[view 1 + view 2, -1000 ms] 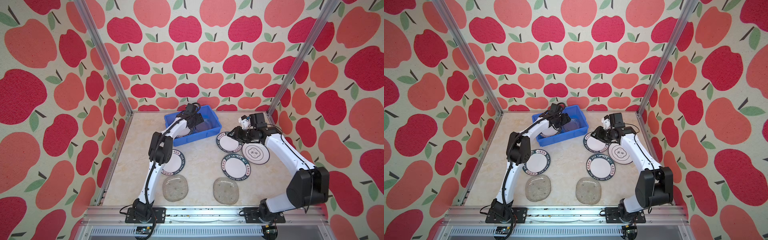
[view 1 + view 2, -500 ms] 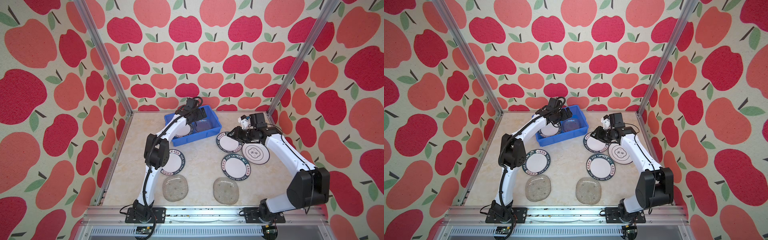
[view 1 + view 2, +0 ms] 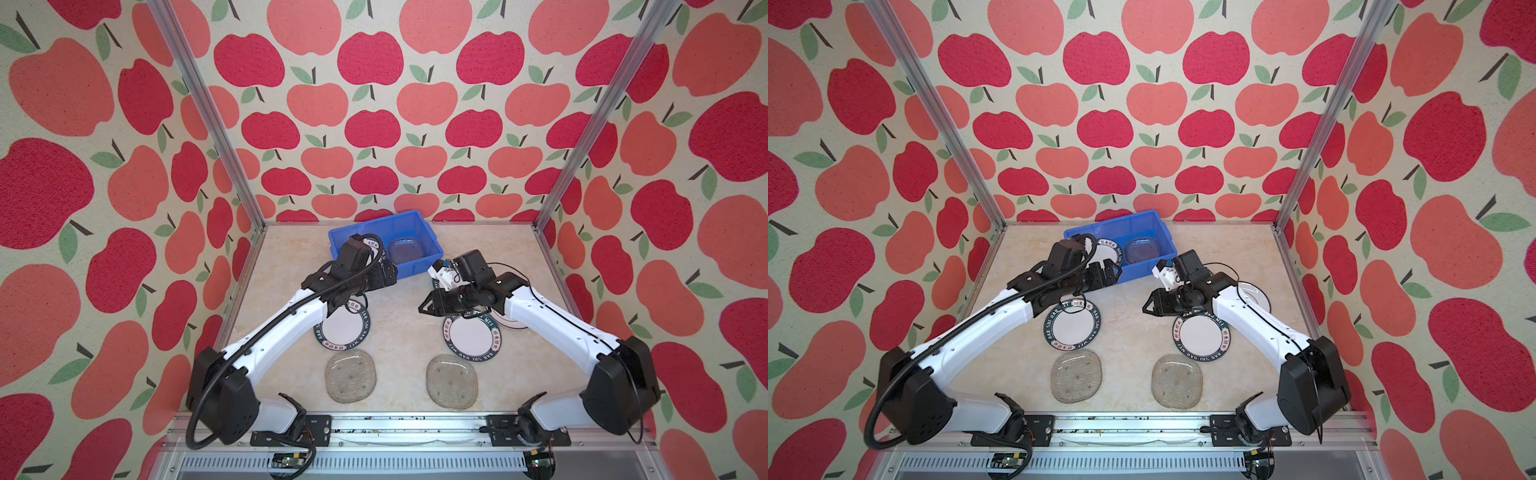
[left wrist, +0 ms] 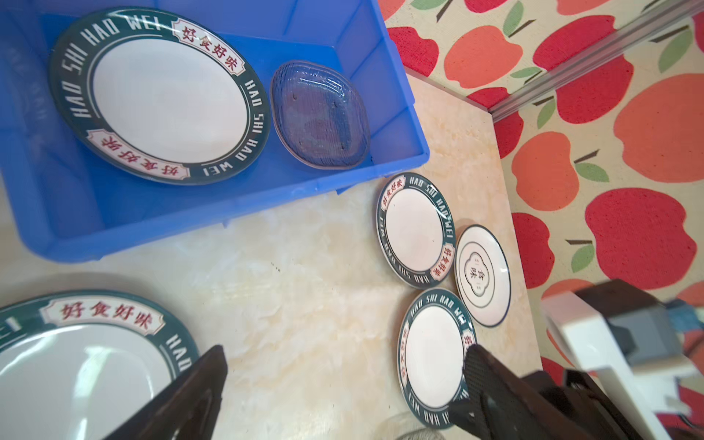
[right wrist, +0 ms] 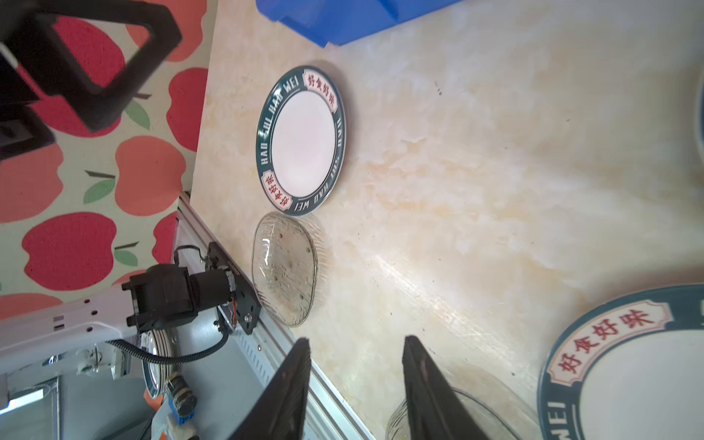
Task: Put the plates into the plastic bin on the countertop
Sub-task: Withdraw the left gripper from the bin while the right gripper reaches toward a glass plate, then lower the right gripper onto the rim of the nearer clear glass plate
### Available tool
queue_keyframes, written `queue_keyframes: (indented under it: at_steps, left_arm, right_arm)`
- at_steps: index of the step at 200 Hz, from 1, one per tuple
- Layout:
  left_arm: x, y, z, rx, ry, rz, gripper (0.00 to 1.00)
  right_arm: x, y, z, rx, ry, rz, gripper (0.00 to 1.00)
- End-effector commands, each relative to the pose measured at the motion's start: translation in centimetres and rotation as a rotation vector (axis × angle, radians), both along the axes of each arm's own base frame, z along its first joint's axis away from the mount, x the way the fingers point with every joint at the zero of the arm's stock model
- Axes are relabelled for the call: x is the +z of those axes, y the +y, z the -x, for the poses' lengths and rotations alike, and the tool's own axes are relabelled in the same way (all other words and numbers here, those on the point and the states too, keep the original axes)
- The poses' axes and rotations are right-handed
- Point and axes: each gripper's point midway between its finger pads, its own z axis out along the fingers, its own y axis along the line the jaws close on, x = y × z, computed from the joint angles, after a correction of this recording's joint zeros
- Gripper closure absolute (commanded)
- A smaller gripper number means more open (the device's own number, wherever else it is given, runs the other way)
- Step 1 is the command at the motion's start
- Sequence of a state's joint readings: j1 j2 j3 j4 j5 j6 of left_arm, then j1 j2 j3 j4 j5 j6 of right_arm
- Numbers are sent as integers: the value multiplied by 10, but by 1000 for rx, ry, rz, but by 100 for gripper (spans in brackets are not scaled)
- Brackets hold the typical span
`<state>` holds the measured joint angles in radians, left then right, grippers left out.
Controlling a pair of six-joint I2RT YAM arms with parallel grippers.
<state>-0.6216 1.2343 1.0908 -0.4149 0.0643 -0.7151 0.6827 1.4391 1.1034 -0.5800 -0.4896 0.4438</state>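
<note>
Inside bin (image 4: 133, 228): ribbed sq. glass plate (image 4: 320, 114)

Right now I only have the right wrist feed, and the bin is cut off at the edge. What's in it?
Observer: Two plates sit side by side in the plastic bin: a green-rimmed plate and a clear glass plate.
Operator: Left gripper holding anything?
Observer: No. The left gripper is open and empty, over the countertop near the bin.
Operator: Any plate my camera misses?
Observer: An emblem plate on the countertop, right beside a second green-rimmed plate.
</note>
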Motion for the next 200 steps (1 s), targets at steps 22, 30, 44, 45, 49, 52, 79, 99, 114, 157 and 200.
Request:
queue_keyframes:
  at_steps: [22, 30, 44, 45, 49, 52, 79, 99, 114, 157, 200]
  left_arm:
    - [-11, 70, 81, 170, 18, 34, 2]
    - [-16, 79, 91, 186, 19, 43, 2]
    - [-26, 91, 106, 208, 31, 44, 3]
    - [-27, 92, 107, 209, 32, 43, 3]
    - [-29, 95, 110, 214, 34, 42, 3]
    - [-32, 96, 112, 217, 38, 39, 4]
    - [-53, 108, 126, 240, 59, 26, 4]
    - [-68, 109, 131, 246, 73, 32, 4]
    - [-77, 110, 133, 254, 78, 32, 4]
    - [-87, 113, 135, 266, 73, 15, 5]
    - [-91, 114, 138, 267, 74, 23, 5]
  right_arm:
    - [-31, 42, 39, 151, 55, 7, 76]
    - [-37, 50, 46, 175, 67, 9, 76]
    - [-49, 64, 56, 213, 83, 18, 76]
    - [-49, 65, 57, 216, 84, 19, 76]
    - [-52, 69, 60, 229, 87, 19, 76]
    - [-54, 72, 63, 237, 95, 22, 75]
    - [-70, 92, 80, 307, 129, 48, 68]
    - [-79, 101, 89, 345, 153, 60, 65]
    - [-90, 104, 92, 359, 177, 87, 62]
    - [-108, 114, 102, 401, 251, 77, 54]
    - [-116, 121, 106, 427, 273, 68, 60]
